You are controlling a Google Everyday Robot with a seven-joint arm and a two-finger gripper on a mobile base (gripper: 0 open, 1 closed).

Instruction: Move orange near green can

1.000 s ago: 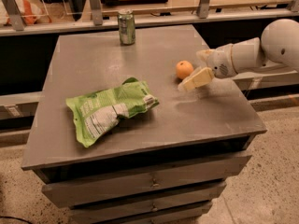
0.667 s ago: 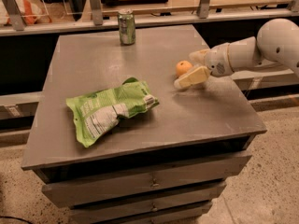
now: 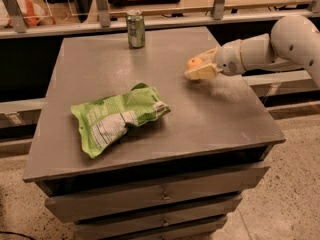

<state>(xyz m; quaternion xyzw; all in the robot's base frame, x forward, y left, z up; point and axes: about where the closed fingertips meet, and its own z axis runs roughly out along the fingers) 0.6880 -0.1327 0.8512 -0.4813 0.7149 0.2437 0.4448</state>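
The orange (image 3: 194,62) sits between the cream fingers of my gripper (image 3: 198,66) at the right side of the grey table (image 3: 215,119). The gripper reaches in from the right on the white arm (image 3: 280,46) and is closing on the orange at the tabletop; only the orange's left part shows. The green can (image 3: 135,29) stands upright at the table's far edge, well to the left of and beyond the gripper.
A large flat light-green snack bag (image 3: 117,116) lies on the left-middle of the table. The table has drawers (image 3: 160,196) in front. A railing with posts (image 3: 102,4) runs behind the far edge.
The gripper is closing around the orange, and the orange has shifted a little toward the far side. The can and the bag have not moved.
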